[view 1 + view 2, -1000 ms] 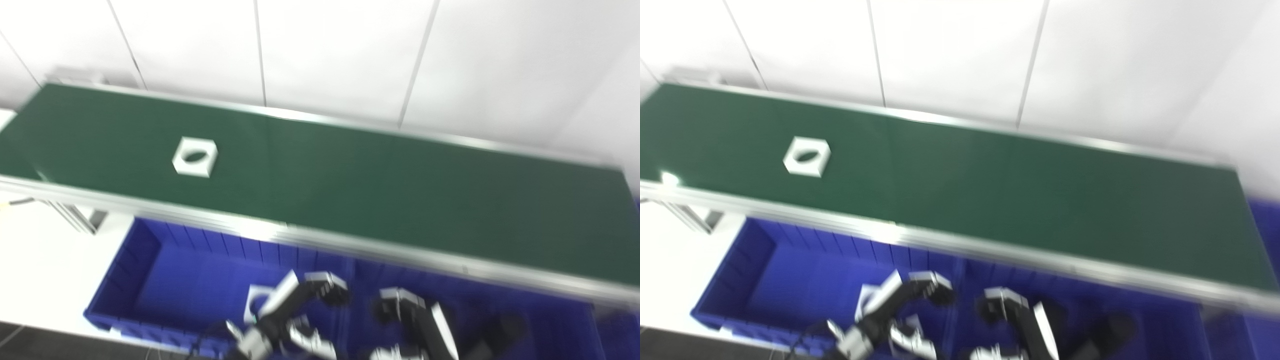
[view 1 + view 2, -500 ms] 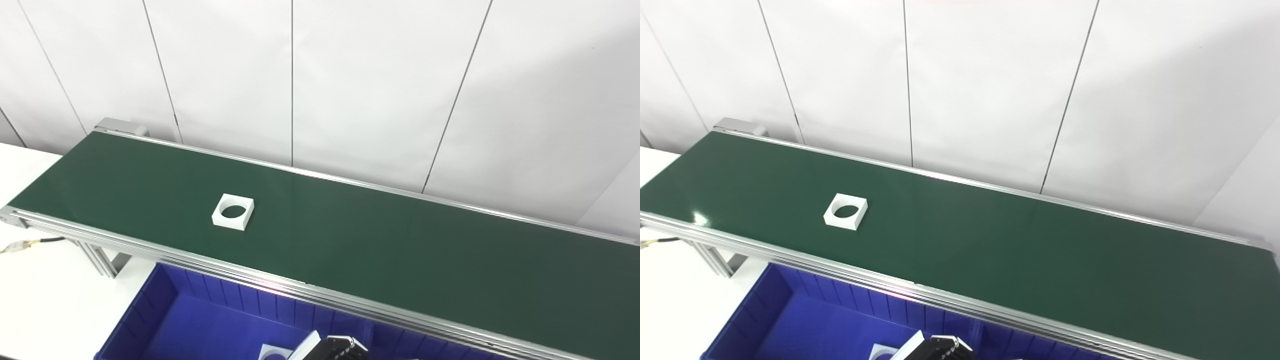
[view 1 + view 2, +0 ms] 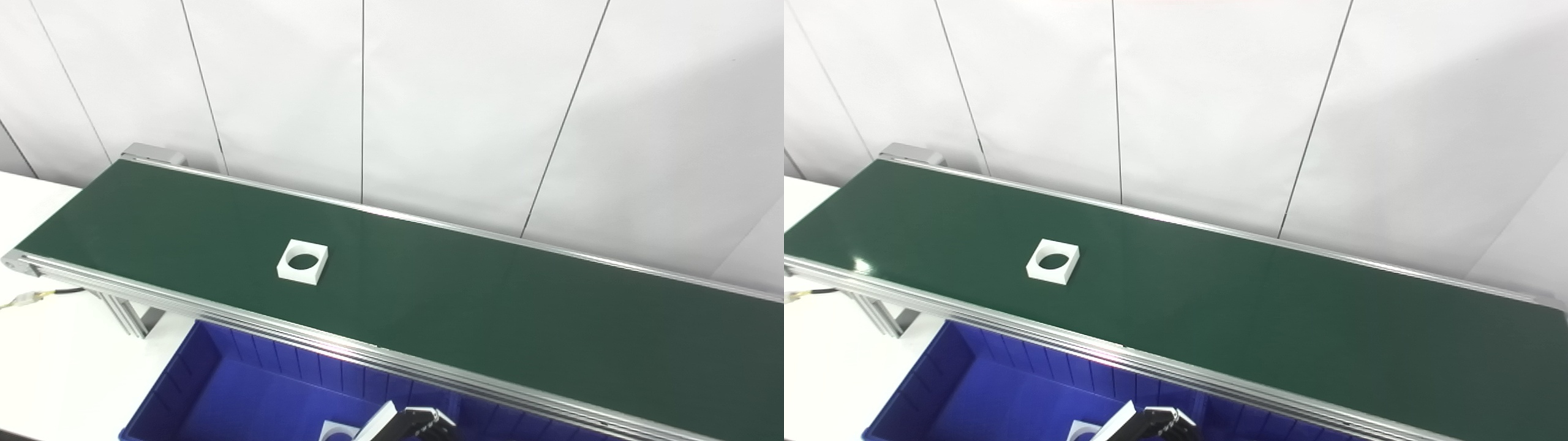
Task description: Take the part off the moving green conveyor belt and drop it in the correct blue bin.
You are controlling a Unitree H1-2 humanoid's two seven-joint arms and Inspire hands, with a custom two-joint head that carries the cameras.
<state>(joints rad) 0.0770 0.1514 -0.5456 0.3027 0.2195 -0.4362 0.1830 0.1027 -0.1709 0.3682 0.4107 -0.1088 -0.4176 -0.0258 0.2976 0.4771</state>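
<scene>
- Green conveyor belt (image 3: pixel 465 306): runs diagonally from upper left to lower right, edged by aluminium rails on both long sides. The surface carries a single item.
- White part (image 3: pixel 302 261): a flat square block with a round hole through its middle. It lies flat on the left portion of the belt, roughly midway between the two rails, touching nothing but the belt surface. It is well apart from either hand.
- Blue bin (image 3: pixel 184 392): sits below the belt's near rail at lower left, with ribbed inner walls. Its far wall lies just under the rail.
- Second white piece (image 3: pixel 337 430): rests on the bin floor at the bottom edge of the view. It is only partly visible and shows a curved cut-out like that of the part on the belt.
- Left hand (image 3: pixel 407 425): only its top enters at the bottom edge, above the bin, just right of the white piece in the bin. A white panel and dark fingers (image 3: pixel 1167 419) are visible. Most of the hand is cut off by the frame; whether it is spread or clenched cannot be told. Nothing can be seen held in it.
- Right hand: outside both views.
- White worktop (image 3: pixel 55 355): extends at left beneath the belt's end. A thin cable with a pale connector (image 3: pixel 24 299) lies on it.
- White panelled wall (image 3: pixel 429 110): stands behind the belt.
</scene>
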